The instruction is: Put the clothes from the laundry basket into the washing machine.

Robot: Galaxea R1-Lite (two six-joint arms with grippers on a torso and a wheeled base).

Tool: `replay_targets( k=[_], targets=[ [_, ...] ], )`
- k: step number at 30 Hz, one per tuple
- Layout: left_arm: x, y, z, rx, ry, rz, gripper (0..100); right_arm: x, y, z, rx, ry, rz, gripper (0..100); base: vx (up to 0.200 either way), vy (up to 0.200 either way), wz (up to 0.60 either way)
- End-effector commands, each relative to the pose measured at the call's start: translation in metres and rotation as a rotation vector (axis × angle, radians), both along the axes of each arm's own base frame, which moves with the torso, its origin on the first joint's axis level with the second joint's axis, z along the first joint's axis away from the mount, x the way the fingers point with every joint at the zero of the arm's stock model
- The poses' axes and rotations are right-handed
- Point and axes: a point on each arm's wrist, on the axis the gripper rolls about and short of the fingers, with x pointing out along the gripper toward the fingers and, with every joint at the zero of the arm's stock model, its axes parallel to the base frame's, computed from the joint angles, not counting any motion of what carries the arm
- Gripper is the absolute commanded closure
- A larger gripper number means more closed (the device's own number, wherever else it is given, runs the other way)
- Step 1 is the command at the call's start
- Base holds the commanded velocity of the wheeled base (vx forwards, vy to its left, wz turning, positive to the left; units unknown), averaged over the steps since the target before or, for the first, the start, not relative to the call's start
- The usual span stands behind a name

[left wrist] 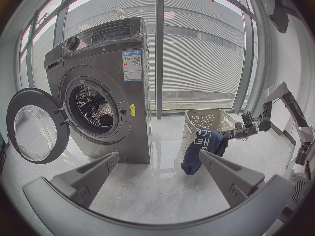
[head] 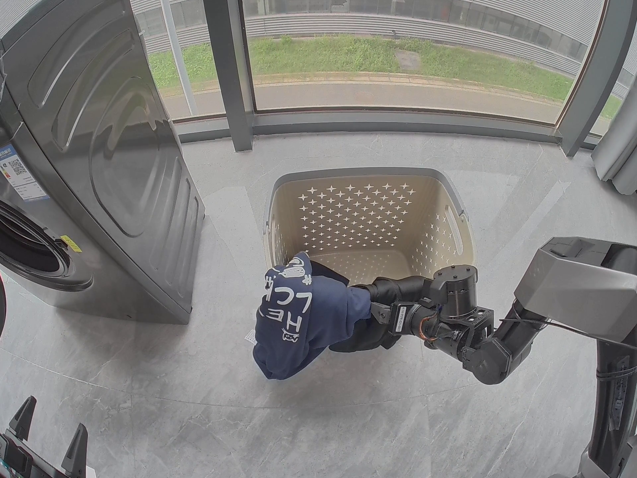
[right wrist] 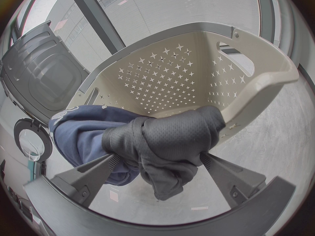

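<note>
1. Head view shows the right gripper (head: 368,313) at the near rim of the laundry basket (head: 371,177). Its jaws are closing on a bundle: a dark mesh garment (right wrist: 170,138) bunched between them and a navy garment (head: 302,326) hanging from it on the side toward the washing machine (head: 99,154).
2. The bundle hangs just outside the basket's near corner, above the floor, and the navy piece droops lowest.
3. The step in hand looks like the grasp before the carry to the drum opening (left wrist: 93,107), whose door (left wrist: 34,130) is swung wide.
4. Only the mesh piece seems set to be pinched directly. The navy one may merely be caught in it, so a smooth, unhurried swing is the safer choice.
5. Lift high enough for the trailing hem to pass the lower lip of the opening. Push well into the drum before letting go, so nothing drapes over the seal.
6. The left gripper (left wrist: 157,158) sits low and well apart, jaws released and holding nothing.
</note>
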Motion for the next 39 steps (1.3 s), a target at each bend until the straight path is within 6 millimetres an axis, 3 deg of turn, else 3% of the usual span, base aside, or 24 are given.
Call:
replay_targets(
  k=[1,2,9,14,18,24,33,35,38,39],
  targets=[
    [0.0,0.0,-0.005,-0.001,0.003,0.0,0,0.005,0.002,-0.001,0.007,-0.009,-0.003,0,0.0,0.0,0.0],
    [0.0,0.0,-0.005,-0.001,0.003,0.0,0,0.006,0.002,0.0,0.008,-0.012,-0.003,100,0.0,0.0,0.0],
    [0.0,0.0,-0.005,-0.001,0.003,0.0,0,0.004,0.004,0.0,0.035,-0.005,-0.008,100,0.0,0.0,0.0],
    [0.0,0.0,-0.005,-0.001,0.003,0.0,0,-0.006,0.003,0.011,0.06,-0.031,0.0,100,0.0,0.0,0.0],
    [0.0,0.0,-0.005,-0.001,0.003,0.0,0,-0.022,-0.002,0.03,0.073,-0.053,0.01,100,0.0,0.0,0.0],
    [0.0,0.0,-0.005,0.001,0.005,0.0,0,-0.053,-0.02,0.074,0.116,-0.121,0.015,100,0.0,0.0,0.0],
    [0.0,0.0,-0.005,-0.001,0.005,0.0,0,-0.062,-0.025,0.09,0.138,-0.157,0.021,100,0.0,0.0,0.0],
    [0.0,0.0,-0.005,0.001,0.003,0.0,0,-0.069,-0.028,0.114,0.17,-0.22,0.023,100,0.0,0.0,0.0],
    [0.0,0.0,-0.005,0.001,0.003,0.0,0,-0.078,-0.027,0.125,0.183,-0.249,0.039,100,0.0,0.0,0.0],
    [0.0,0.0,-0.005,-0.001,0.005,0.0,0,-0.092,-0.023,0.138,0.202,-0.282,0.076,100,0.0,0.0,0.0]
  ],
)
